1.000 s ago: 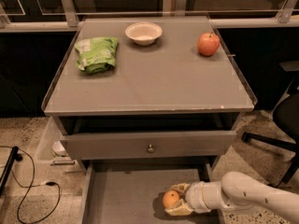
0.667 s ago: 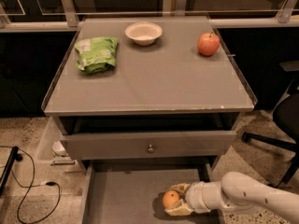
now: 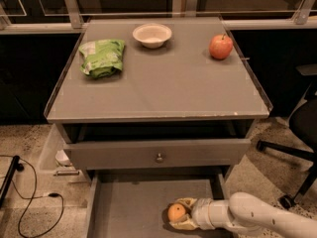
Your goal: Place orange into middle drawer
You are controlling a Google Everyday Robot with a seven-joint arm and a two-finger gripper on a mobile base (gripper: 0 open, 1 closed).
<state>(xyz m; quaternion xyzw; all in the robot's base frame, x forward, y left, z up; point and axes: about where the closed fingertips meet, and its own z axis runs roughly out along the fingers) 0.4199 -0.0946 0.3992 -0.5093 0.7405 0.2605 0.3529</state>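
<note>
The orange [image 3: 176, 212] is small and round and sits low over the floor of the middle drawer [image 3: 129, 207], which is pulled out at the bottom of the view. My gripper [image 3: 179, 214] reaches in from the right on a white arm [image 3: 257, 217], and its fingers close around the orange from above and below. I cannot tell whether the orange touches the drawer floor.
A drawer with a grey front panel and round knob [image 3: 159, 157] is slightly open above. On the cabinet top lie a green bag [image 3: 101, 57], a white bowl [image 3: 152, 35] and a red apple [image 3: 220, 46]. A black chair base [image 3: 292, 152] stands at the right. Cables [image 3: 29, 197] lie on the floor at the left.
</note>
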